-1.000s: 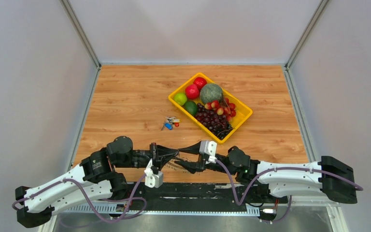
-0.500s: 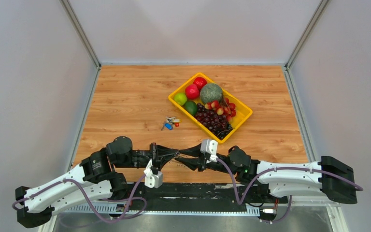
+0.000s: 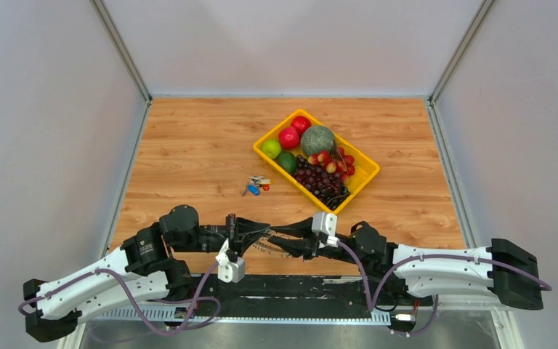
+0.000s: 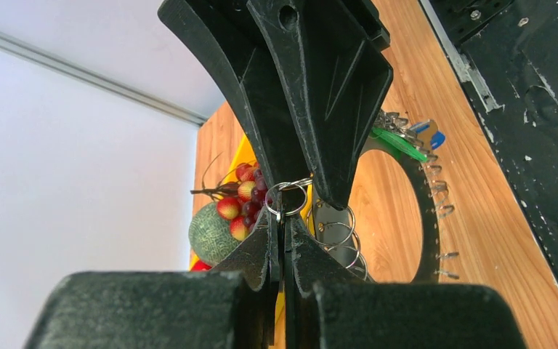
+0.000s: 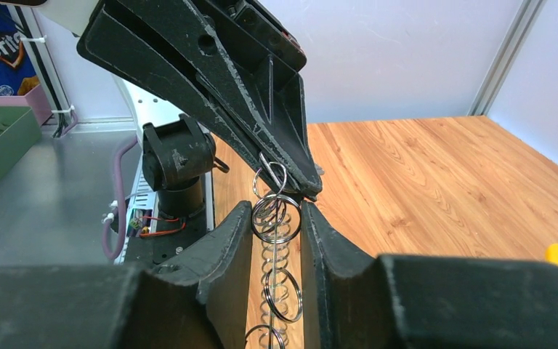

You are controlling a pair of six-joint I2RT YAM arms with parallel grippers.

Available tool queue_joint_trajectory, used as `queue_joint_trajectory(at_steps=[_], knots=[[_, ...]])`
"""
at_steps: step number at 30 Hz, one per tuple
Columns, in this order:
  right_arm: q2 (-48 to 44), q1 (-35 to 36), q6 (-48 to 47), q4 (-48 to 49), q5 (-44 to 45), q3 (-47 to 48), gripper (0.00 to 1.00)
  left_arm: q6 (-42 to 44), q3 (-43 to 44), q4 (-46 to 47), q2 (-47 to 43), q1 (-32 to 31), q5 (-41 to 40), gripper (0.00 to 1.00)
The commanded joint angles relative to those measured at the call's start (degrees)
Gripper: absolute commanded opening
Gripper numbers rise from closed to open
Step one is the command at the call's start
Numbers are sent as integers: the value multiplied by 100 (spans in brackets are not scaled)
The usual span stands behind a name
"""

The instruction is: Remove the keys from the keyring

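Note:
The keyring (image 3: 260, 247) hangs between my two grippers near the table's front edge. In the left wrist view it is a large ring (image 4: 427, 218) strung with small silver split rings. The green-capped key (image 4: 396, 142) and the blue-capped key (image 4: 434, 138) sit on its far side. My left gripper (image 4: 285, 218) (image 3: 265, 234) is shut on one small split ring. My right gripper (image 5: 276, 218) (image 3: 281, 243) faces it, its fingers pressed on either side of another split ring (image 5: 277, 220). The keys are hidden in the top view.
A small loose bunch with blue and red caps (image 3: 256, 185) lies mid-table. A yellow tray (image 3: 373, 166) of fruit, with grapes and a melon, stands behind it to the right. Grey walls enclose the table on three sides.
My right arm has drawn back to the right a little, with its gripper staying at the keyring. The left arm has not moved.

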Motion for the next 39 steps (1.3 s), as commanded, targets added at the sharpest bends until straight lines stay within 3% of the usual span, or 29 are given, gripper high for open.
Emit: queue_joint_trajectory(at_steps=[1, 17, 34, 39], knots=[[-155, -11, -72, 386, 46, -43, 22, -46, 34, 252, -33, -13, 96, 0], [117, -38, 741, 532, 1107, 71, 18, 218, 3, 97, 5, -13, 382, 0], [-12, -473, 1918, -32, 1174, 202, 18, 428, 23, -89, 38, -10, 694, 0], [-243, -587, 2010, 184, 1016, -12, 16, 364, 13, -51, 12, -11, 591, 0]])
